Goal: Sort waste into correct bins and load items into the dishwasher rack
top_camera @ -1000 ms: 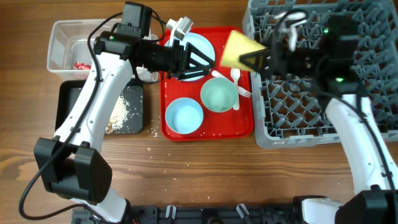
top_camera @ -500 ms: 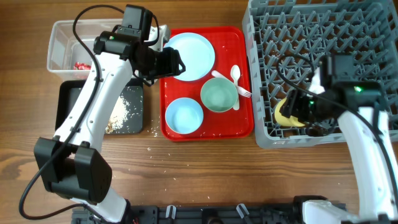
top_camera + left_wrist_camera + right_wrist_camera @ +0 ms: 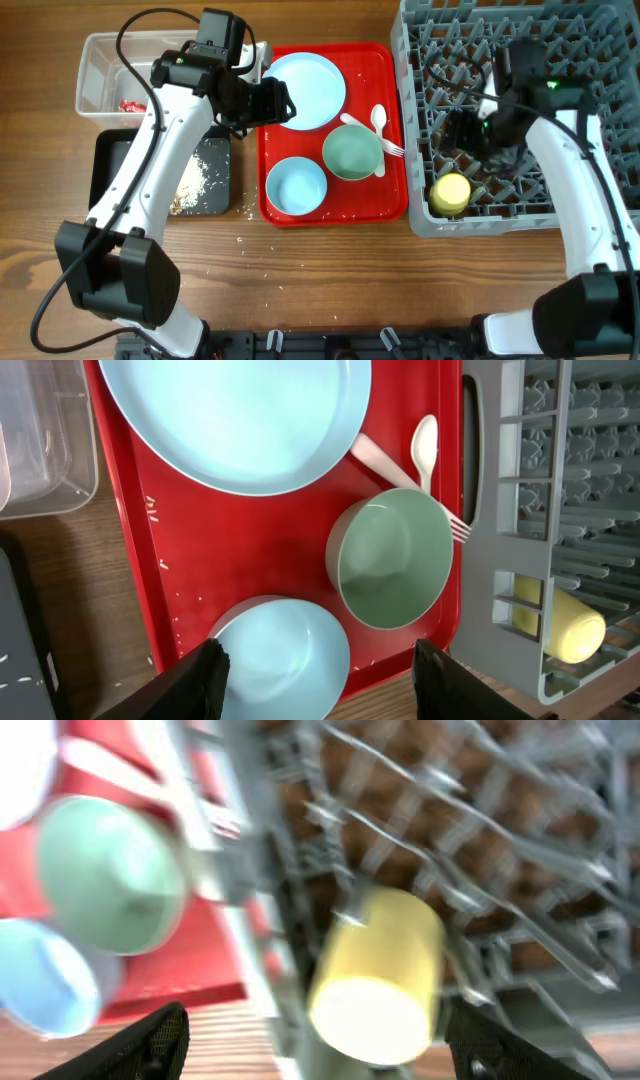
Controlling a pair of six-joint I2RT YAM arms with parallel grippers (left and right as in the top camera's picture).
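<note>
The small yellow cup point(image 3: 450, 193) sits in the front left corner of the grey dishwasher rack point(image 3: 580, 40); it also shows in the right wrist view point(image 3: 378, 980) and the left wrist view point(image 3: 560, 625). My right gripper point(image 3: 462, 132) point(image 3: 325, 1050) is open and empty above the rack, just behind the cup. My left gripper point(image 3: 280, 103) point(image 3: 330, 685) is open and empty over the red tray point(image 3: 285, 213). On the tray lie the pale blue plate point(image 3: 305, 90), a green bowl point(image 3: 352, 153), a blue bowl point(image 3: 296, 187), a white spoon point(image 3: 378, 120) and a fork point(image 3: 392, 148).
The clear box point(image 3: 100, 50) at back left holds the red wrapper point(image 3: 130, 104). The black tray point(image 3: 120, 160) in front of it holds beige food scraps point(image 3: 195, 185). Crumbs lie on the wood near the red tray. No tissue shows.
My right gripper let go of the yellow cup in the rack's front left corner and drew back. My left arm came down near the plate's edge and is still moving slowly.
</note>
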